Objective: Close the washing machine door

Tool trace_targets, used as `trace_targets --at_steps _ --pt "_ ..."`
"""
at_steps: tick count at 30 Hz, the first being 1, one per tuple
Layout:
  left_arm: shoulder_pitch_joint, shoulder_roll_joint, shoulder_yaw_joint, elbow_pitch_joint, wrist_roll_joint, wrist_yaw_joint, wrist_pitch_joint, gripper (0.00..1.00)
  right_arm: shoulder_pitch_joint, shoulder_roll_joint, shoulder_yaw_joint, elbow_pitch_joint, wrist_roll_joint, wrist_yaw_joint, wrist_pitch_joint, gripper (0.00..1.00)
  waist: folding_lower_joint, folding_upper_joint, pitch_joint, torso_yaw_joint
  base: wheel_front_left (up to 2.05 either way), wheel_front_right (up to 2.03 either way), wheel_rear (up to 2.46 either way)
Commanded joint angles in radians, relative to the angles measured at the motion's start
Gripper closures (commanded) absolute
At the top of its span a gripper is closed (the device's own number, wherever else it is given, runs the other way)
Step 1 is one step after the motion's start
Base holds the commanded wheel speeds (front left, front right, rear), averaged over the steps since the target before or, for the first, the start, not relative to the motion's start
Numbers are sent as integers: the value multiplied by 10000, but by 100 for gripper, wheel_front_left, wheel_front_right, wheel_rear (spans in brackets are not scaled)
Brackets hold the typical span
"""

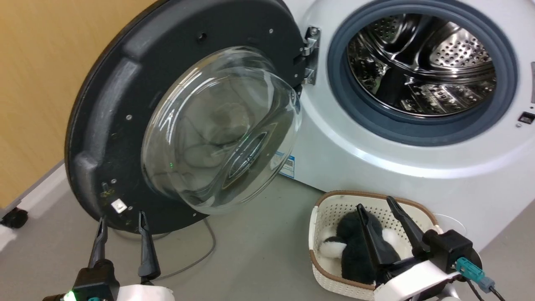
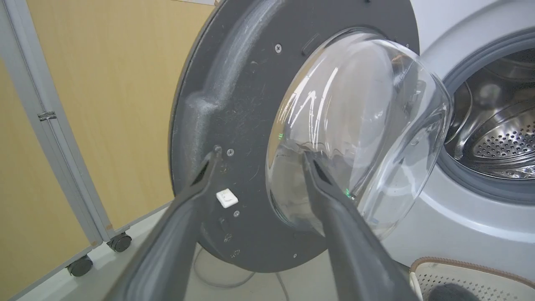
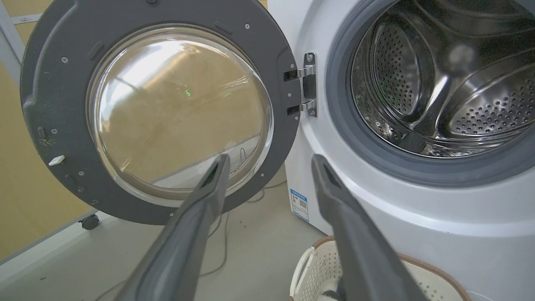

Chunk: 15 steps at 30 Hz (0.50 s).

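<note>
The washing machine door (image 1: pixel 125 117) is a big black disc with a bulging clear glass bowl (image 1: pixel 221 129); it stands swung wide open to the left on its metal hinge (image 1: pixel 310 54). The white washing machine (image 1: pixel 376 159) shows its grey-rimmed opening and steel drum (image 1: pixel 422 62). My left gripper (image 1: pixel 122 216) is open, its tips just below the door's lower rim; in the left wrist view the door (image 2: pixel 238 108) fills the space beyond the open gripper (image 2: pixel 261 152). My right gripper (image 1: pixel 376 202) is open above the basket. The right wrist view faces the door (image 3: pixel 54 96) and the machine (image 3: pixel 418 217) past the open gripper (image 3: pixel 269 156).
A cream perforated basket (image 1: pixel 330 217) with a black-and-white plush toy (image 1: pixel 359 246) sits on the floor before the machine. A grey cable (image 1: pixel 200 251) trails under the door. A yellow partition on castors (image 1: pixel 14 217) stands at the left.
</note>
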Motion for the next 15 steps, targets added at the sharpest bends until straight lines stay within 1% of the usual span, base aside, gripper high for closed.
trace_targets --at_steps 1,15 --pt "154 3 47 -75 -42 62 -94 0 -208 -67 59 50 101 7 -129 0 0 0 2 70 0 0 0" --pt "381 -1 208 -270 -174 235 -387 0 -265 -132 355 232 447 7 -422 0 0 0 21 671 0 0 0"
